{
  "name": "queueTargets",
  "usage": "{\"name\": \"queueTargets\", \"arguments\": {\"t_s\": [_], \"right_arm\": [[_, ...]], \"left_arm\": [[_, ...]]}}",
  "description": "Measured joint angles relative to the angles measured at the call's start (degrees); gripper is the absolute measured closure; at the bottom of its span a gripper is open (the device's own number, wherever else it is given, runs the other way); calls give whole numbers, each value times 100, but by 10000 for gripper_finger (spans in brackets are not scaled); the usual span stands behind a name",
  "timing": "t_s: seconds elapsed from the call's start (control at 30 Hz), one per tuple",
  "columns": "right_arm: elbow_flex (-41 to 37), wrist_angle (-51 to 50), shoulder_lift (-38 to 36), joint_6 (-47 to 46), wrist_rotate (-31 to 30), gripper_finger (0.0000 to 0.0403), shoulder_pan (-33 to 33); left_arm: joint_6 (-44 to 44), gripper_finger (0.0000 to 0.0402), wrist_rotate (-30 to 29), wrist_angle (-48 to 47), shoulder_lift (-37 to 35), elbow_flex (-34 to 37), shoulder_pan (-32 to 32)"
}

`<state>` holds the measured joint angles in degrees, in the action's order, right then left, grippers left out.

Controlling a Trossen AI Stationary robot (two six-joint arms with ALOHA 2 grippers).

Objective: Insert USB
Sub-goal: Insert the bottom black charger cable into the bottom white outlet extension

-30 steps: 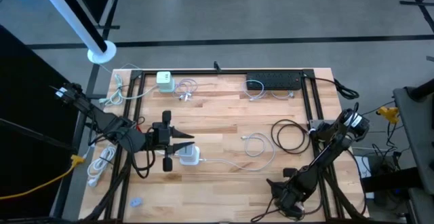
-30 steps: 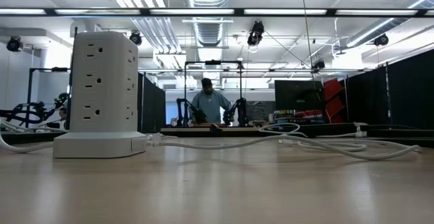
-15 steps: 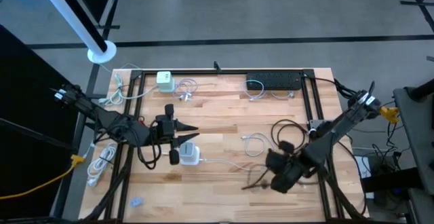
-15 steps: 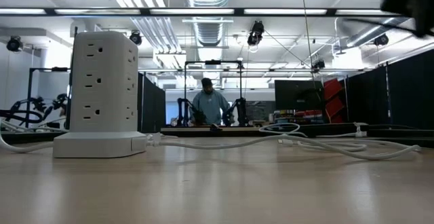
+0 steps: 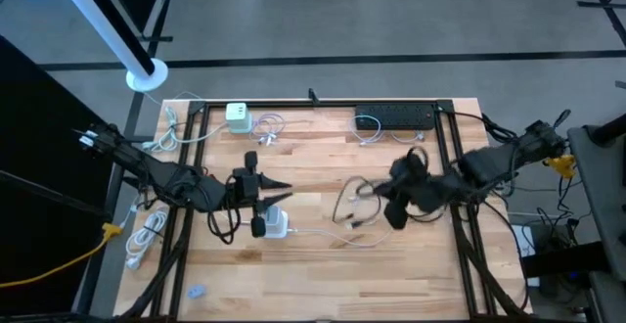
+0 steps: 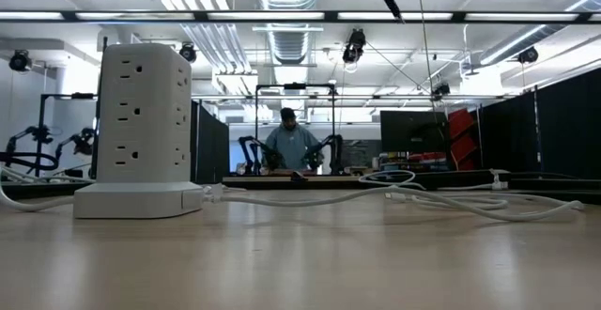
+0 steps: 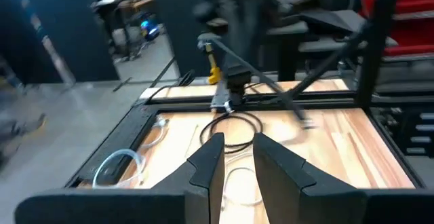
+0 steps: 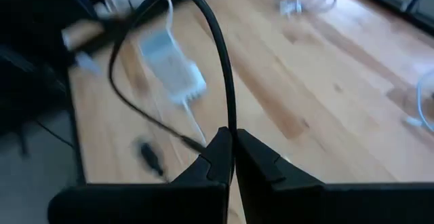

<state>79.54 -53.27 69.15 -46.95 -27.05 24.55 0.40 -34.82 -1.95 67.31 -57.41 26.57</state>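
Observation:
A white tower power strip [image 5: 272,223] stands upright on the wooden table [image 5: 323,161], left of the middle; it also shows in the low view [image 6: 141,131] and the right wrist view [image 8: 169,61]. My left gripper [image 5: 279,194] hovers just beyond it, open, with nothing between its fingers [image 7: 237,159]. My right gripper [image 5: 383,208] hangs high over the table's middle right, shut on a black cable [image 8: 217,41]. A loop of that cable [image 5: 416,161] hangs toward the table's middle. A white cable [image 5: 354,206] lies loose under the right gripper. My right gripper pinches the black cable [image 8: 229,125] between its two fingertips. The fingers slant down toward the table's left. From the fingers the cable arcs out in a wide slack loop, lifted clear of the table. Which part of its length is held I cannot tell.
A black power strip [image 5: 394,116] and a green-and-white charger cube [image 5: 238,116] sit by the far edge, with small white cables [image 5: 269,129] beside them. White cable bundles [image 5: 147,233] lie at the left edge. A person [image 6: 289,141] stands in the room behind.
My right gripper has risen fast from the near right corner and swung toward the table's middle and far side, tipping from pointing down toward level. It has stayed shut and has carried the black cable up off the table. My left gripper has drifted slightly toward the far edge.

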Motion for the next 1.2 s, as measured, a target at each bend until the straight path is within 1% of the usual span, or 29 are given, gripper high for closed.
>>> {"name": "queueTargets", "arguments": {"t_s": [0.17, 0.33, 0.4, 0.53, 0.7, 0.77, 1.0, 1.1, 1.2], "right_arm": [[597, 20, -22, 121, 35, 403, -341], [917, 242, -27, 187, 53, 403, -626], [979, 305, -29, 189, 216, 403, -765], [1013, 422, -13, 51, 541, 403, -1057], [1011, 492, 39, -256, 1213, 403, -1398], [1009, 517, 43, -317, 1394, 403, -1491], [1009, 562, 47, -464, 1533, 403, -1521], [1009, 558, 126, -495, 1561, 403, -1521], [1006, 567, 279, -509, 1739, 403, -1523]], "left_arm": [[686, 326, 139, 636, 420, 0, 0], [1230, 328, 139, 812, 700, 1, 0], [1451, 330, 139, 958, 778, 2, 0], [2374, 333, 137, 1341, 901, 2, 0], [4073, 334, 122, 1717, 1011, 2, 0], [4581, 334, 110, 1845, 1056, 2, 0], [5810, 322, -13, 2111, 1132, 2, -7], [6058, 311, -80, 2316, 1132, 2, -16], [6298, 296, -78, 2438, 1132, 2, -22]]}}
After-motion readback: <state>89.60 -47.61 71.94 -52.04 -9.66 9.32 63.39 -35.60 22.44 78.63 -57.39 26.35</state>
